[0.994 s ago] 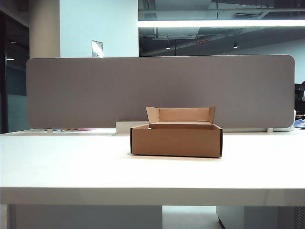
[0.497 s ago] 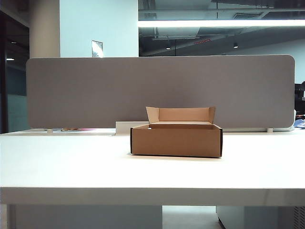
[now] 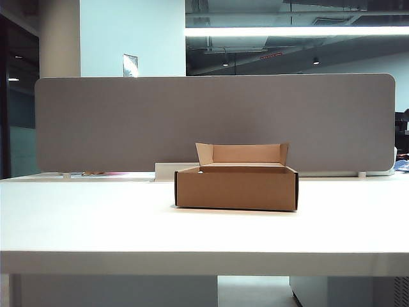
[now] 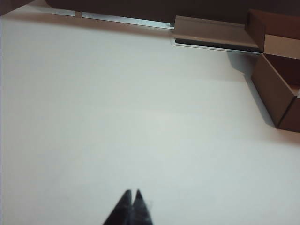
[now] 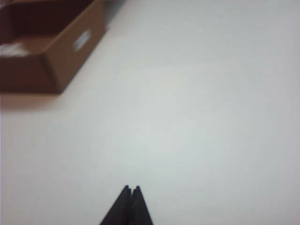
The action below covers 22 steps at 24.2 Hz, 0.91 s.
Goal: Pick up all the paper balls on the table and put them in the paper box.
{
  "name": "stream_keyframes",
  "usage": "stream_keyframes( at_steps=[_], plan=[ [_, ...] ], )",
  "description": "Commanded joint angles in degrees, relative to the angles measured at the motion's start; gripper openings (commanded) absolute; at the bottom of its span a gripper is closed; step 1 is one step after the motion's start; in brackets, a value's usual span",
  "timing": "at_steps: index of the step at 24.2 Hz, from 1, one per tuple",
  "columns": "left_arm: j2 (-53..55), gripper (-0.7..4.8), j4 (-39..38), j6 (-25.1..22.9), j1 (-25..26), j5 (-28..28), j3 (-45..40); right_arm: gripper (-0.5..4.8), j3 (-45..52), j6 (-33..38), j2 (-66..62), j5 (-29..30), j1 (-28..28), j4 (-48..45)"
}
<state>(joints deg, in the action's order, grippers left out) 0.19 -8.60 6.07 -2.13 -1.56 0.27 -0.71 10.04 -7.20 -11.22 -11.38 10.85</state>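
White table [image 3: 96, 224]; paper box [image 3: 236, 187] centred; both end effectors [image 4: 132, 196] [image 5: 131, 189] closed, apart.

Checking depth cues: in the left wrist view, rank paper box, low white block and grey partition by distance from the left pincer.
From the shut left pincer, over bare table:
1. Paper box, off to one side, open.
2. Low white block, behind the box, along the table's back edge.
3. Grey partition, farthest, behind the block.
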Motion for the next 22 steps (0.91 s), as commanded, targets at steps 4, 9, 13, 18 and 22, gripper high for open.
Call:
stream_keyframes(
  at_steps=[4, 9, 13, 18, 22],
  plan=[
    [0.04, -0.06, 0.35, -0.04, 0.20, -0.39, 0.17, -0.01, -0.09, -0.28, 7.19, -0.24, 6.27, -5.42],
    [0.04, -0.06, 0.35, -0.04, 0.20, -0.39, 0.17, -0.01, 0.15, -6.10, 7.21, 3.69, 7.52, -5.53],
    [0.04, -0.06, 0.35, -0.02, 0.20, -0.39, 0.17, -0.01, 0.15, -8.26, 7.21, 3.39, 7.58, -5.20],
    [0.04, -0.06, 0.35, -0.02, 0.20, -0.39, 0.17, -0.01, 0.13, -8.76, 7.21, 3.41, 7.54, -4.68],
    [0.04, -0.06, 0.35, -0.02, 0.20, -0.39, 0.17, -0.01, 0.13, -8.76, 7.21, 3.41, 7.48, -4.66]
  ],
)
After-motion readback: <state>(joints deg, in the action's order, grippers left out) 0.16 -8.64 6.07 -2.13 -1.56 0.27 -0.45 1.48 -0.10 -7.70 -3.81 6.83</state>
